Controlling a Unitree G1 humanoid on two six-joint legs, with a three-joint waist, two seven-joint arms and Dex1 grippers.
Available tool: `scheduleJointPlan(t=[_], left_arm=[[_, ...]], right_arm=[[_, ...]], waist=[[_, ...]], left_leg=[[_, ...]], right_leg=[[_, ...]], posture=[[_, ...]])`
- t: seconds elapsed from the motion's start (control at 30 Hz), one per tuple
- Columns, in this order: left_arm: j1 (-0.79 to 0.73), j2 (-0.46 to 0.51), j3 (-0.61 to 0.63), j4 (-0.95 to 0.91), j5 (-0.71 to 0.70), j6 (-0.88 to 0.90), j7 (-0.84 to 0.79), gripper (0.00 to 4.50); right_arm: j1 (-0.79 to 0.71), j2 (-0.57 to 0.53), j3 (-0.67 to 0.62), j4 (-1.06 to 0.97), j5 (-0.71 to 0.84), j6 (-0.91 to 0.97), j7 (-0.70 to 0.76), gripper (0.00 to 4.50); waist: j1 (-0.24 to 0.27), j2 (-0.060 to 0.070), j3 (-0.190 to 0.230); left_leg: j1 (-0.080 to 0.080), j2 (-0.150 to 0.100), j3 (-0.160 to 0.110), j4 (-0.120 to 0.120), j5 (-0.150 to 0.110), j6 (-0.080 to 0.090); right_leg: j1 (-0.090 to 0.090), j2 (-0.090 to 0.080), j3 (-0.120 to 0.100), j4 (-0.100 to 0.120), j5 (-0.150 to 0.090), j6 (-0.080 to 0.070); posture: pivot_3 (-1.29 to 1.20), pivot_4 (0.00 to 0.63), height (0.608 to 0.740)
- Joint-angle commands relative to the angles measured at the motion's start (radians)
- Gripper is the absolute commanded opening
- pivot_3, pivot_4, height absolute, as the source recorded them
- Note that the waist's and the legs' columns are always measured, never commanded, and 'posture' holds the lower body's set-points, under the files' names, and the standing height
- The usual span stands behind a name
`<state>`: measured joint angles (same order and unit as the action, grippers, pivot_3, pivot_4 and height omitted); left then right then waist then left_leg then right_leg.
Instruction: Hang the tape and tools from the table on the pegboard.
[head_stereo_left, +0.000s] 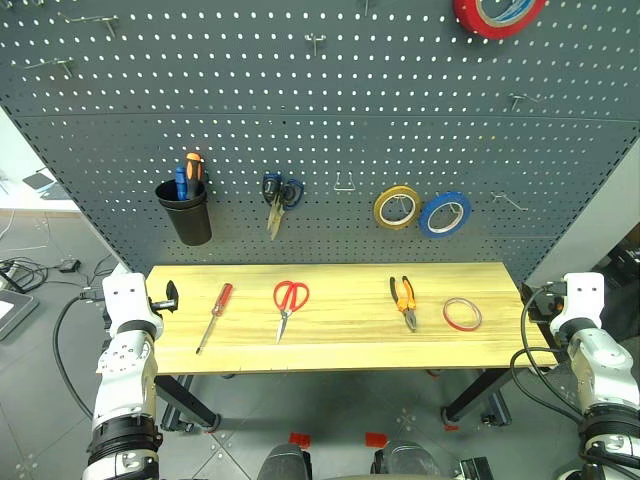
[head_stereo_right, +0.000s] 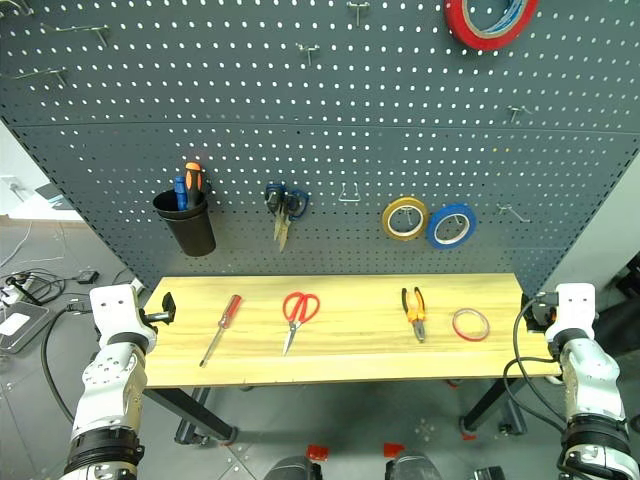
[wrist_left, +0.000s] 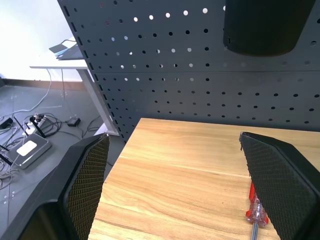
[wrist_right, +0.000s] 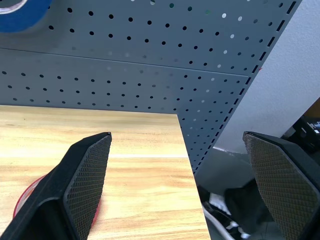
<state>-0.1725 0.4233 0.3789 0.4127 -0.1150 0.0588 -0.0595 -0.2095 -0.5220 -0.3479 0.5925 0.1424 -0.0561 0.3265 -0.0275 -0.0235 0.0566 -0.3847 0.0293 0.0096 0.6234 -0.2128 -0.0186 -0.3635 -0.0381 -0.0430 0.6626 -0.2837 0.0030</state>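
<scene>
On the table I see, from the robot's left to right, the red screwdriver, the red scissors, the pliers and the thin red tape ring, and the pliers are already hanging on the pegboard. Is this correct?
Not quite. The pliers are not on the pegboard; the left eye view shows them lying flat on the table, between the red scissors and the thin red tape ring. The order, starting with the red screwdriver, is right.

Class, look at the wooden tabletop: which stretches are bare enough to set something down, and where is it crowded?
The widest bare stretch on the light wood-grain table lies between the red-handled scissors and the orange-and-black-handled pliers. A smaller one separates the slim red-handled screwdriver from the scissors. Both far ends are bare. The pliers and thin red tape ring crowd together.
</scene>
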Motion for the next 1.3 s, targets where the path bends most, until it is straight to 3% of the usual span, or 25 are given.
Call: scheduleJointPlan(t=[0.03, 0.43, 0.57, 0.77, 1.0, 1.3], left_arm=[[-0.008, 0.002, -0.003, -0.027, -0.001, -0.031, -0.005, 4.38], [0.023, 0.012, -0.001, -0.081, -0.003, -0.047, -0.018, 4.38], [0.047, 0.059, -0.088, -0.18, 0.054, -0.079, -0.113, 4.38], [0.022, 0.116, -0.278, -0.307, 0.066, -0.09, -0.363, 4.38], [-0.067, 0.12, -0.382, -0.333, -0.005, -0.03, -0.591, 4.38], [-0.244, 0.06, -0.523, -0.262, -0.019, -0.003, -0.797, 4.38]], right_arm=[[-0.02, -0.019, -0.005, -0.023, 0.008, -0.021, 0.005, 4.5], [0.007, -0.003, 0.009, -0.089, 0.035, 0.015, 0.067, 4.5], [0.038, 0.029, 0.04, -0.232, 0.081, 0.121, 0.108, 4.5], [0.083, 0.058, 0.136, -0.517, 0.112, 0.33, 0.138, 4.5], [0.11, 0.022, 0.243, -0.751, 0.099, 0.594, 0.143, 4.5], [-0.066, -0.042, 0.372, -0.51, 0.016, 0.668, 0.214, 4.5]], waist=[[0.0, 0.0, 0.0], [-0.001, 0.0, 0.001], [-0.001, -0.001, 0.006], [0.0, 0.008, 0.027], [-0.005, 0.008, 0.097], [-0.017, 0.003, 0.185]], left_leg=[[0.0, 0.0, 0.0, 0.0, 0.0, 0.0], [0.0, 0.0, 0.003, -0.001, 0.0, 0.0], [-0.001, 0.001, 0.004, -0.002, 0.0, 0.0], [-0.001, 0.002, 0.007, -0.003, 0.0, 0.0], [-0.007, 0.003, 0.007, -0.003, 0.0, 0.0], [-0.024, 0.002, 0.008, 0.004, -0.001, 0.003]], right_leg=[[0.0, 0.0, 0.0, 0.0, 0.0, 0.0], [-0.003, 0.0, 0.004, 0.0, 0.0, 0.001], [-0.005, 0.001, 0.005, 0.001, 0.0, 0.0], [-0.006, 0.0, 0.007, 0.001, 0.0, 0.0], [-0.012, 0.001, 0.008, 0.001, 0.0, 0.0], [-0.026, 0.002, 0.009, 0.002, 0.004, 0.0]], posture=[[-0.01, 0.01, 0.74], [-0.01, 0.031, 0.74], [-0.03, 0.055, 0.74], [-0.06, 0.11, 0.74], [-0.14, 0.22, 0.74], [-0.15, 0.315, 0.74]])
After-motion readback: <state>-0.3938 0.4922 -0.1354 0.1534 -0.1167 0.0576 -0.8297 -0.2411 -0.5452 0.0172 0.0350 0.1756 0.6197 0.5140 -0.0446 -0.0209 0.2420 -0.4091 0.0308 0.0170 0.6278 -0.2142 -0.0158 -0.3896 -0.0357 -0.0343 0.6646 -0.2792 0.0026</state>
